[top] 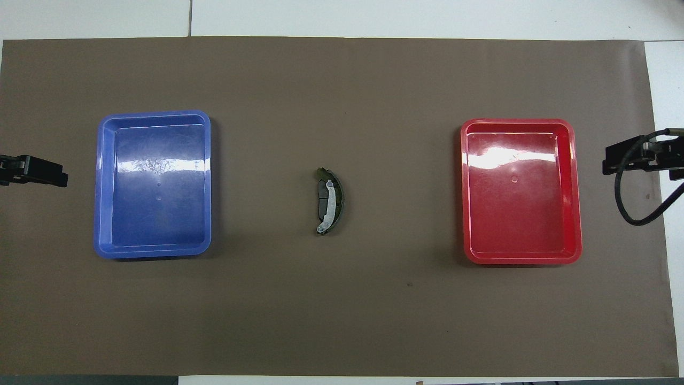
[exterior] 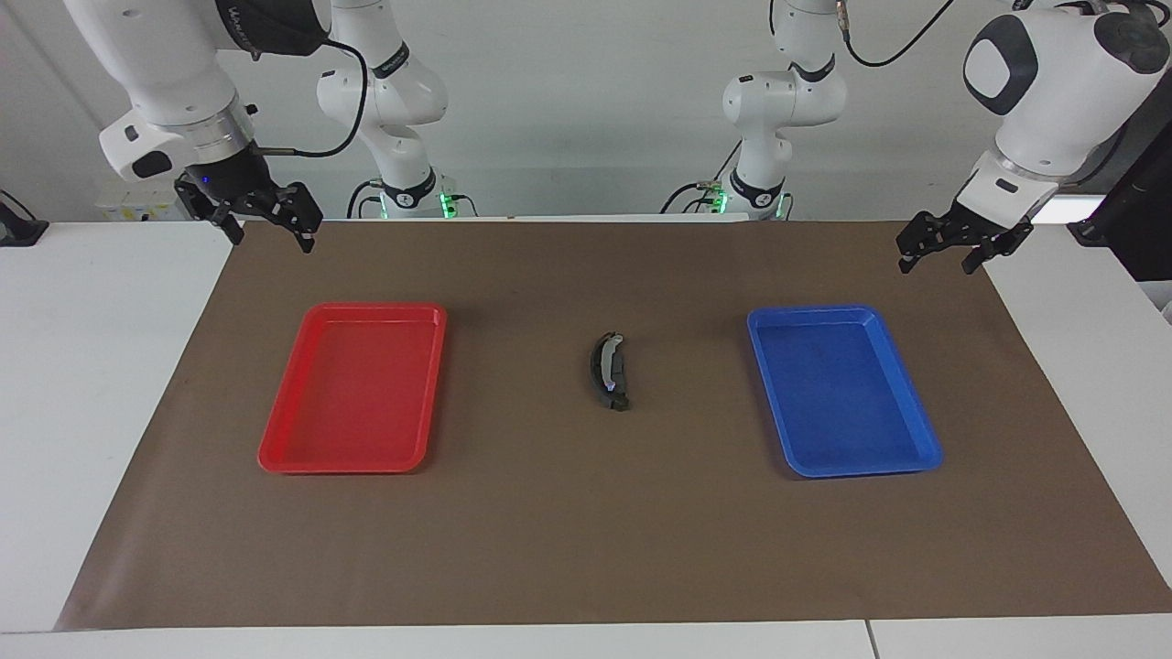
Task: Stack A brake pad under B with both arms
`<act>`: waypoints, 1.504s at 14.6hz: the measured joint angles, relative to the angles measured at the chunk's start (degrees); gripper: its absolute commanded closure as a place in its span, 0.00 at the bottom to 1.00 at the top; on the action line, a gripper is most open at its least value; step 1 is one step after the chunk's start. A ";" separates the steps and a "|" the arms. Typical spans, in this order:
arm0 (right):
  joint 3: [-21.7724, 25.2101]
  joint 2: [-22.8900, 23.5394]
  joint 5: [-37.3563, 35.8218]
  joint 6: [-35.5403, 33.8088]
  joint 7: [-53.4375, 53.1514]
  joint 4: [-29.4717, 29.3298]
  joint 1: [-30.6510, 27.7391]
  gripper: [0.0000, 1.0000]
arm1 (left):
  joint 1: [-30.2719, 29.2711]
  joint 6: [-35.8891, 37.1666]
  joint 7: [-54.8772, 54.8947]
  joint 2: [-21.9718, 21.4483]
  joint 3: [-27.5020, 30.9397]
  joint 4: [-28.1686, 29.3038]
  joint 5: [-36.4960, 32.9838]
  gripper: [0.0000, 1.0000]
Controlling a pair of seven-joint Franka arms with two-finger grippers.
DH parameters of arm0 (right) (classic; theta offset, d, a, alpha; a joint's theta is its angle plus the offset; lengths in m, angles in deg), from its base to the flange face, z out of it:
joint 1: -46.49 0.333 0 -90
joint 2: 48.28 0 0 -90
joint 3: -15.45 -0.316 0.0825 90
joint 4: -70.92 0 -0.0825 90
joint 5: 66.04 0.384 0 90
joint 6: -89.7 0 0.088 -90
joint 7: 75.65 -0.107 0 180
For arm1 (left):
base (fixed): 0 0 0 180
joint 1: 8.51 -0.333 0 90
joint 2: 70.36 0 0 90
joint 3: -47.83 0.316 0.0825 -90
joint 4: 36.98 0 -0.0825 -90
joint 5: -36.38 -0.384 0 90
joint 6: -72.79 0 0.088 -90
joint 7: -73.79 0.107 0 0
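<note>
Black two-finger left gripper (exterior: 948,247) and right gripper (exterior: 265,220), both spread and holding nothing, hung over the table's robot-side corners. Midway between blue tray (exterior: 916,439) and red tray (exterior: 275,448): long crescent piece B (exterior: 601,366) lying on short dark grey pad A (exterior: 615,377) (stacked).

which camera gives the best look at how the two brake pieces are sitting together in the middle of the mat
The overhead view. There the long crescent piece shows its whole arc, with the short grey pad lying against its inner curve. The facing view shows the same pair foreshortened, so the crescent piece and pad blur into one dark shape.
</note>
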 measured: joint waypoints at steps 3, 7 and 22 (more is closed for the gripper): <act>-0.11 0.27 2.29 -2.90 0.09 -2.20 0.02 0.01 | 0.00 0.00 0.00 0.00 0.00 0.00 0.00 0.01; -0.41 0.90 2.89 -2.95 0.10 -2.52 0.04 0.01 | 0.00 0.00 0.00 0.00 0.00 0.00 0.00 0.01; -0.61 1.10 1.78 -2.85 0.17 -2.23 0.81 0.01 | 0.00 0.00 0.00 0.00 0.00 0.00 0.00 0.01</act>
